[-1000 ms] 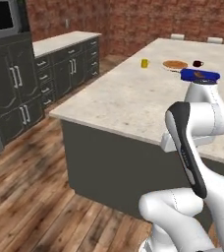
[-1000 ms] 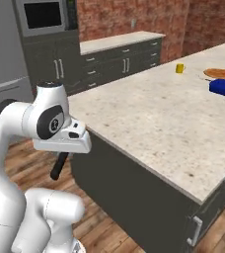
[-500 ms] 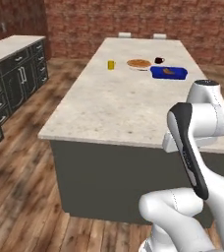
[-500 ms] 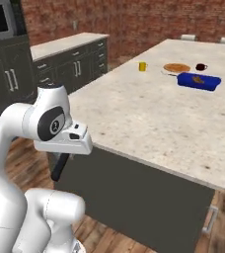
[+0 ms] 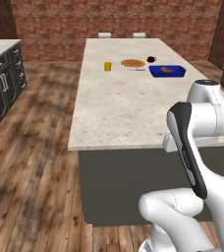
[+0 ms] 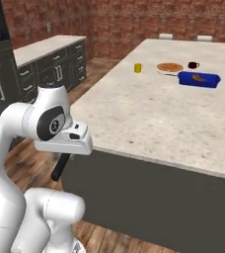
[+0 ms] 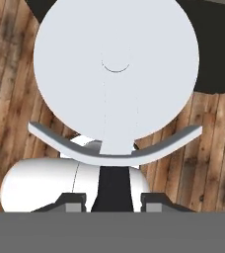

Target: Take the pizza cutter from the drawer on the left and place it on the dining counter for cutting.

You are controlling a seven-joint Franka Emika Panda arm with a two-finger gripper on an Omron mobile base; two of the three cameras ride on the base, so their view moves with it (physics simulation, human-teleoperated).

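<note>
My tool [image 7: 113, 198] is clenched on the cutter [image 7: 117, 74]: its black handle sits between my two fingertips [image 7: 72, 200], and past them the curved grey guard and the big pale wheel stand out over the wooden floor [image 7: 8, 94]. In the right base view my hand hangs beside my own body, off the near edge of the tabletop [image 6: 149, 116] and above its level, with a dark stub slanting down from under it toward the floor; I cannot tell from that side which part of the cutter it is. So the cutter is in my grip, in the air, apart from the tabletop. The tabletop is a long beige speckled slab on a dark base, running away from me toward the brick wall [image 5: 114, 19]. At its far end stand a yellow cup [image 5: 107, 66], a pizza [image 5: 133, 63] just beside it, a dark mug [image 5: 152, 59] near the pizza, and a blue tray [image 5: 167, 71] closer to me than the mug. Dark cabinets [image 6: 50, 66] with a pale top line the left side of the room, well apart from the tabletop.
</note>
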